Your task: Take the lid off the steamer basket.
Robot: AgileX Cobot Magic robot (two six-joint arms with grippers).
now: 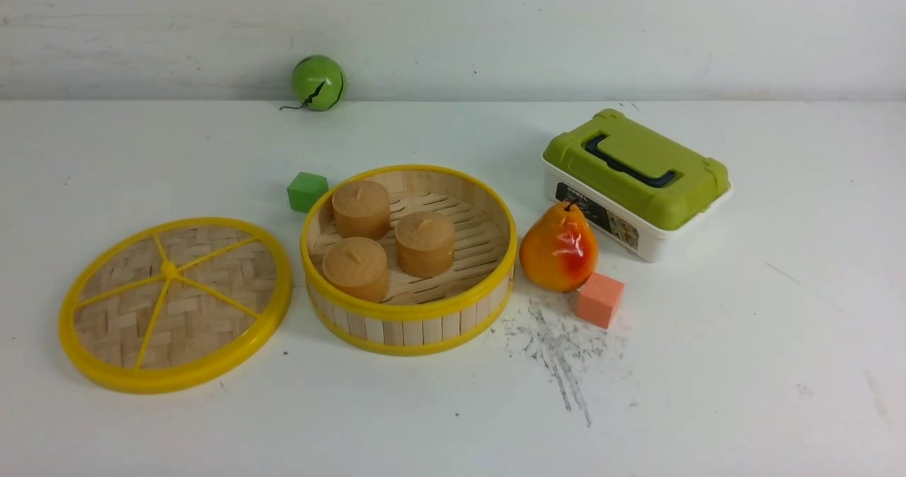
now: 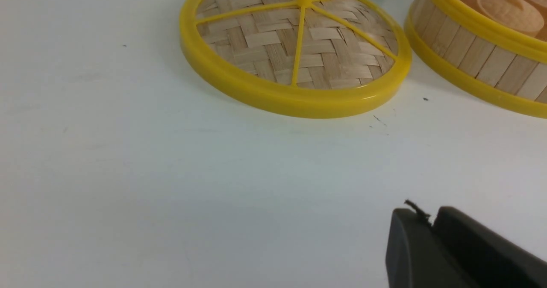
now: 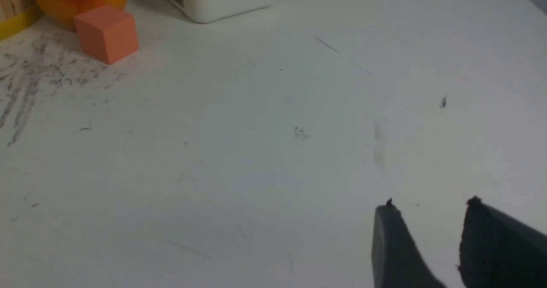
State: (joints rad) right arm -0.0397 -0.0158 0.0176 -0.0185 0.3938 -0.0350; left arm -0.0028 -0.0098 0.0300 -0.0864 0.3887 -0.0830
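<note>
Three brown cakes [image 1: 391, 243] sat exposed in the steamer basket [image 1: 409, 321]; the lid [image 1: 175, 304] lay flat just left of it. Left gripper [image 2: 429, 219] seemingly nearly together, empty; right gripper [image 3: 431, 207] apart, empty. A careless retreat could nudge the lid.

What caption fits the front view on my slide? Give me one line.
Lid lies flat on the table left of the open steamer basket, which holds three brown cakes.

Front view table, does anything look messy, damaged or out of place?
Dark grey scuff streaks smear the white table before the orange-yellow pear and salmon cube. The green ball by the back wall shows a jagged black crack.
</note>
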